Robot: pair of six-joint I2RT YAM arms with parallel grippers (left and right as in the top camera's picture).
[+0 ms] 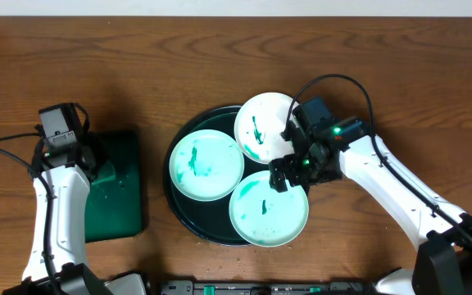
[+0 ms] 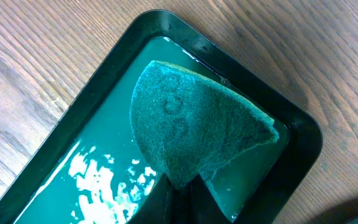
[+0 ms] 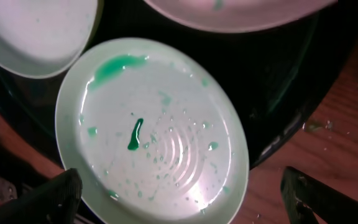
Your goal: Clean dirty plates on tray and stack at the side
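Three white plates with teal-green smears lie on the round dark tray (image 1: 169,176): one on the left (image 1: 206,164), one at the back (image 1: 262,124), one at the front (image 1: 267,216). My right gripper (image 1: 289,174) is open and hovers over the front plate's far edge. In the right wrist view its fingers (image 3: 188,202) spread wide on either side of that plate (image 3: 154,130), which has green streaks and droplets. My left gripper (image 1: 97,168) is shut on a green scrub cloth (image 2: 191,124) in the small rectangular tray, fingertips (image 2: 179,199) pinching its corner.
The rectangular green tray (image 1: 121,201) holds teal liquid (image 2: 98,168) and sits left of the round tray. Bare wooden tabletop (image 1: 408,82) lies to the right and at the back. Cables run from both arms.
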